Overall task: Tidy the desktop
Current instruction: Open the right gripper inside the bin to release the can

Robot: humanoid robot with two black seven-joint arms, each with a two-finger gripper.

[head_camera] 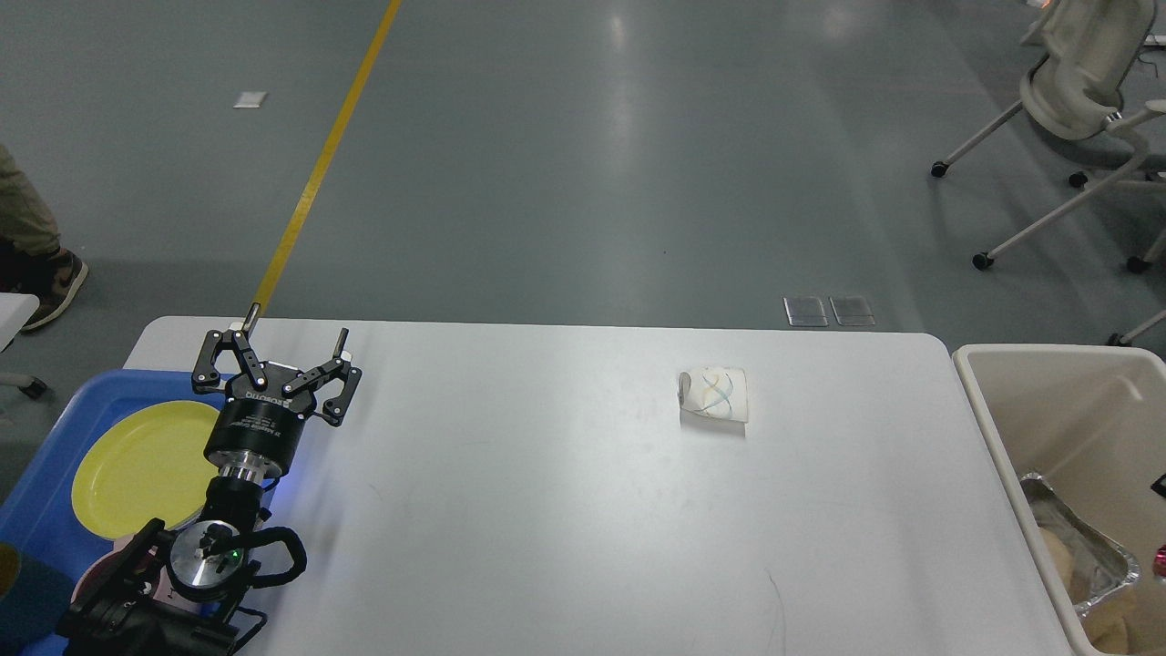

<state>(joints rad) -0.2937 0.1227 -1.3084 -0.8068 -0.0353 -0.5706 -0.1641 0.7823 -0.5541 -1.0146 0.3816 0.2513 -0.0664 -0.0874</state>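
Observation:
The desktop (547, 510) is a wide white tabletop that fills the lower part of the head view. A small crumpled white paper piece with a blue squiggle (715, 394) lies on it, right of the middle. My left gripper (290, 339) hovers over the table's far left corner, open with nothing between its fingers. Of my right arm, only a dark sliver (1159, 484) shows at the right edge over the beige bin (993, 401). A red speck (1161, 559) sits just below that sliver.
A blue tray (55, 456) at the left edge holds a yellow plate (137, 465). The beige bin at the right holds a foil tray (1089, 547). A white wheeled chair (1075, 73) stands on the floor at back right, and a person's shoe (55, 282) shows at far left.

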